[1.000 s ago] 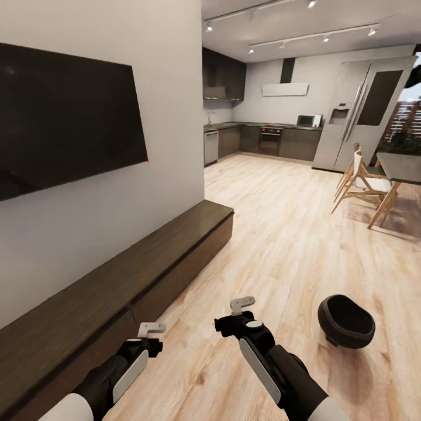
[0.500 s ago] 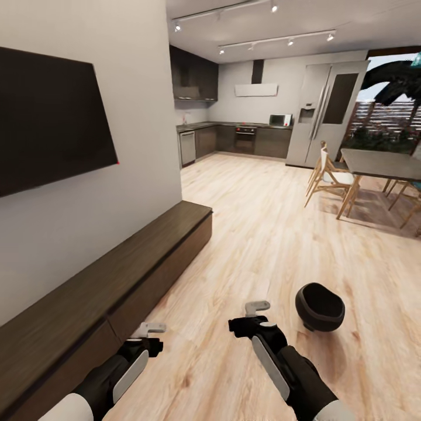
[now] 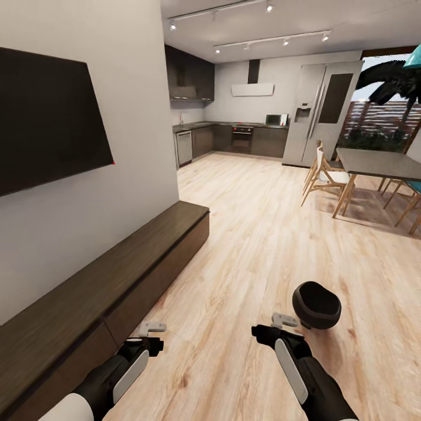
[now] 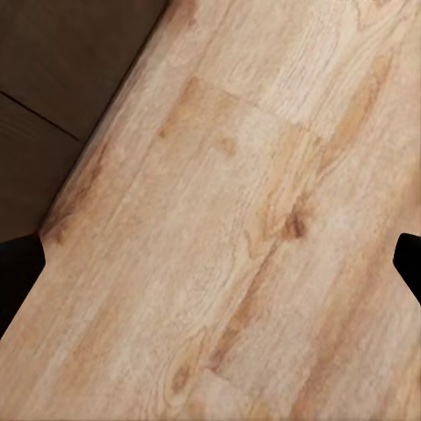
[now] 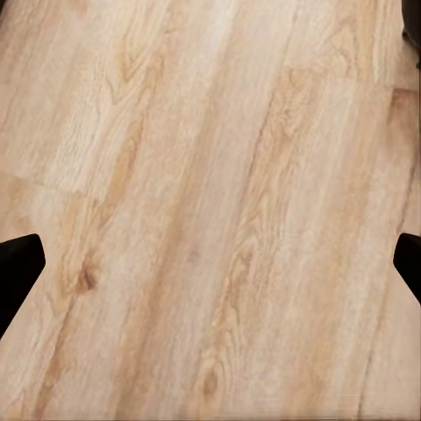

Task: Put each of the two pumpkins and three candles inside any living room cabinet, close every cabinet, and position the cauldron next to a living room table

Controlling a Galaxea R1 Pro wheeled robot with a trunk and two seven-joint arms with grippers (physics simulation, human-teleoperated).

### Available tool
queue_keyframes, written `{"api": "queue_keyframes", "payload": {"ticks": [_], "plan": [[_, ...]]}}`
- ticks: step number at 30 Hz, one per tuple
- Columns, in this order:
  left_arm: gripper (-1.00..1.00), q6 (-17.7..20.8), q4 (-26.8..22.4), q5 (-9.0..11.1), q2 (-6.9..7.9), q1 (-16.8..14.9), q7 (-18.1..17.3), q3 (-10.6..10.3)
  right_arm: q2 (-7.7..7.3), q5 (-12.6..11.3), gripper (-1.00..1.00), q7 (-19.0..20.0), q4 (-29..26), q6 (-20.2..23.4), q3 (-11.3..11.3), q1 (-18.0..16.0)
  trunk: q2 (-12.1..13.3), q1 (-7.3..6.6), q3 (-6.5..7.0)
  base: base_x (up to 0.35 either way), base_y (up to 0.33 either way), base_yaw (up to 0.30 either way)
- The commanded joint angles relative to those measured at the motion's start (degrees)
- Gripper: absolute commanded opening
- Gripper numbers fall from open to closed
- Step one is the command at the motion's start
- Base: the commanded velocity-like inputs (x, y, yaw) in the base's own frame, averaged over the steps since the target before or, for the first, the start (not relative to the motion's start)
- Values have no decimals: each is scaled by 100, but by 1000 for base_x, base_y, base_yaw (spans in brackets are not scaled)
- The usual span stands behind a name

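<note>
Head view, nearest me: I count two arms, each ending in one gripper, both hanging over bare wooden floor (image 3: 251, 245). My left gripper (image 3: 153, 327) sits just beside the front of the cabinet (image 3: 117, 280); my right gripper (image 3: 285, 320) is near the cauldron (image 3: 316, 304), apart from it as far as I can judge. In each wrist view I see two dark fingertips (image 4: 19, 267) at opposite edges of the picture with plain planks between them (image 5: 19, 263), so both pairs of fingers are spread wide and hold nothing.

The left wrist view also takes in a corner of the cabinet's dark front with one seam across it. The right wrist view catches a dark sliver at one corner, possibly the cauldron, though it is too small to be sure.

One cauldron: a round black pot standing on the floor, mouth tilted toward me, and its inside looks dark and empty from here. One cabinet: long, low, dark brown, running along the wall on my left, its fronts flush and its flat top bare. Above it hangs one black television (image 3: 47, 117).

Further off on my right stands one grey dining table (image 3: 374, 164) with pale wooden chairs (image 3: 324, 175) round it; I make out at least two. Furthest away is the kitchen: one steel fridge (image 3: 318, 111), one oven (image 3: 242, 139), one microwave (image 3: 275, 119) on the counter
</note>
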Motion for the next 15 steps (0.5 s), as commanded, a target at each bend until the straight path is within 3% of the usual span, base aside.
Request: {"api": "queue_keyframes", "payload": {"ticks": [1, 7, 15], "plan": [[100, 9, -13, 60, 8, -6, 67, -38, -7, -59, 100, -63, -7, 4, -11, 2, -3, 0, -6, 79, 0, -2], [100, 1, -11, 60, 4, -6, 102, -38, -53, -55, 100, -38, -1, -8, -31, 10, -3, 0, -5, 199, -46, -48], [100, -1, -11, 60, -3, -6, 108, -40, -71, -41, 100, -19, 46, -9, -13, 12, -3, 0, -3, 299, -121, -248]]}}
